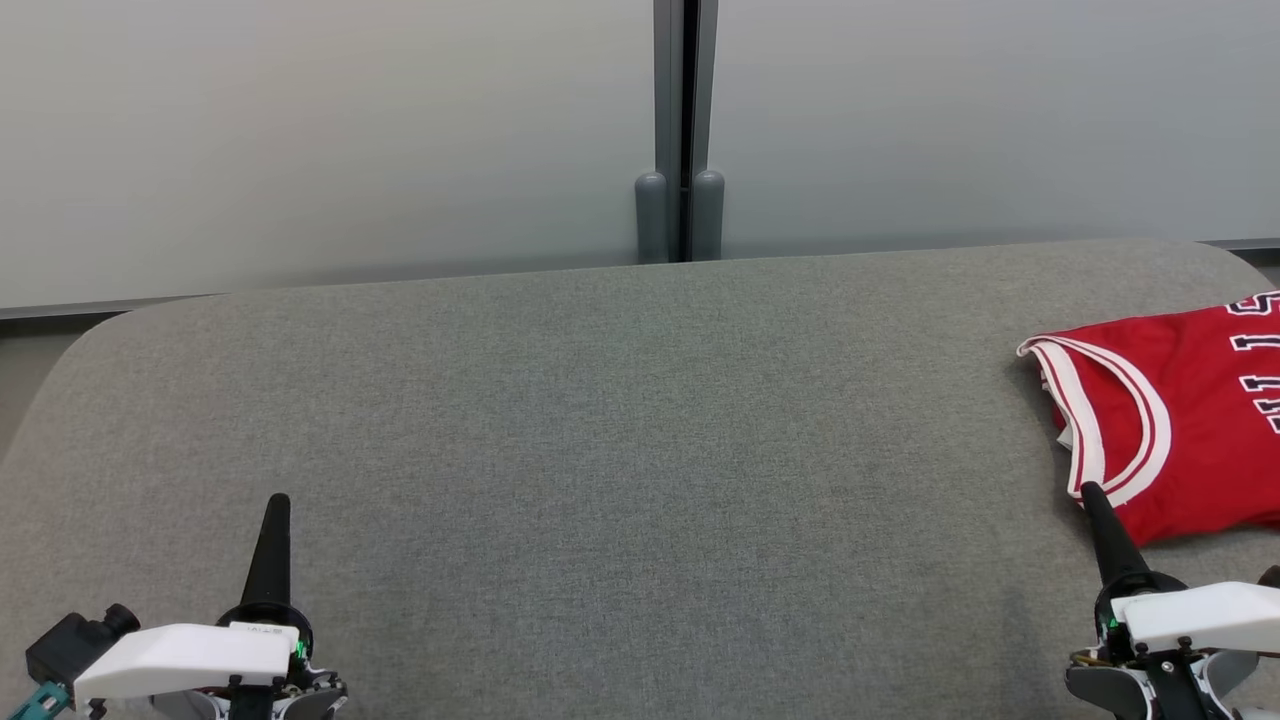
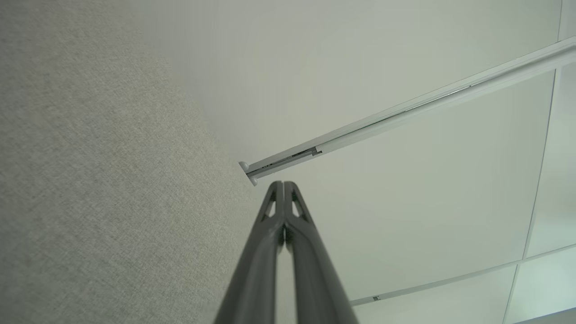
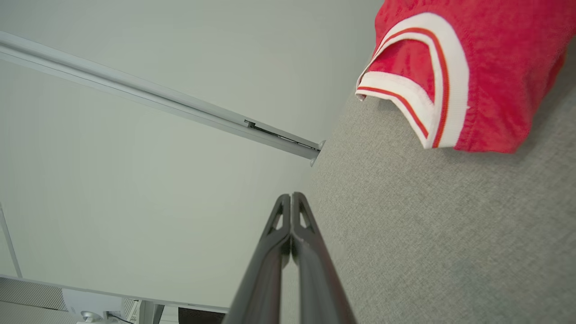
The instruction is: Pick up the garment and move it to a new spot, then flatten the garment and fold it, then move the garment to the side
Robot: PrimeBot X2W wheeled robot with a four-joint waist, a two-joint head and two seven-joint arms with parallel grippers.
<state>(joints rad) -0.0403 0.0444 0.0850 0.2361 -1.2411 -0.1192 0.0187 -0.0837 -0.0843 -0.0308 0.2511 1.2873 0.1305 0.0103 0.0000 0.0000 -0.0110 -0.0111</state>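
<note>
Since the red garment (image 1: 1190,430) lies at the far right end of the grey desk (image 1: 600,450), partly cut by the edge of the head view, I judge that the last step, moving it to the side, is done or nearly done. It looks folded. The neckline with white and red trim (image 3: 450,58) lies on top at its left part, and dark letters (image 1: 1255,342) run along its right part (I cannot read them whole). A place at the end of the desk, not in the middle, fits a garment put aside on purpose.

The right gripper (image 1: 1090,495) has its jaws pressed together and pinches nothing. In the head view its tip overlaps the near left corner of the garment. The right wrist view, however, shows grey desk cloth between the fingers (image 3: 265,270) and the trim, so I take it to be just beside the garment, not touching. The left gripper (image 1: 278,505) is low at the left, well apart from the garment, with its jaws also pressed together and empty. Probably both arms rest because no grip is needed now.

Counted: one garment, one desk, two grippers with two dark fingers each, two pale wall panels (image 1: 300,130) behind, and two grey posts (image 1: 680,215) between them.
</note>
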